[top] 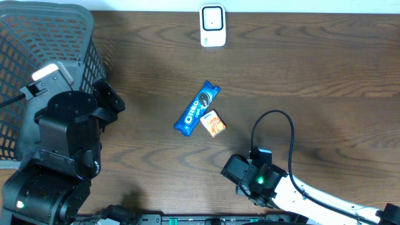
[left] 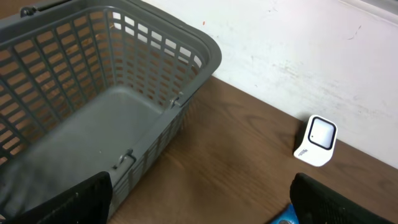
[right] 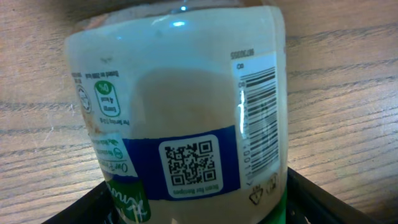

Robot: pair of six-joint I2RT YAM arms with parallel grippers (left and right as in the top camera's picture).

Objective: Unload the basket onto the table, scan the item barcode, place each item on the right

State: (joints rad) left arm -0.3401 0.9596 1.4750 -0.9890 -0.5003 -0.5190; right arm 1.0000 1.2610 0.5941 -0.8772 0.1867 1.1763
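My right gripper (right: 199,208) straddling a bottle (right: 180,99), 2 fingers (right: 333,210) flanking it, gripping or not I cannot tell, barcode (right: 261,118) showing, left gripper (left: 199,199) gaping empty near basket (left: 208,53).

Mock shop checkout: grey shopping basket (top: 44,44), white barcode scanner (top: 212,25), Oreo pack (top: 197,109), wooden table (top: 325,69).

The overhead camera looks straight down on the table (top: 325,69), with the scanner (top: 212,25) at its far edge. The left wrist camera sits lower, left of the scanner (left: 316,140), facing the wall (left: 298,43). Both views share the scanner and the basket (top: 62,37) (left: 205,53). The right wrist camera is pressed close against a bottle (right: 180,106), with tabletop wood behind it.
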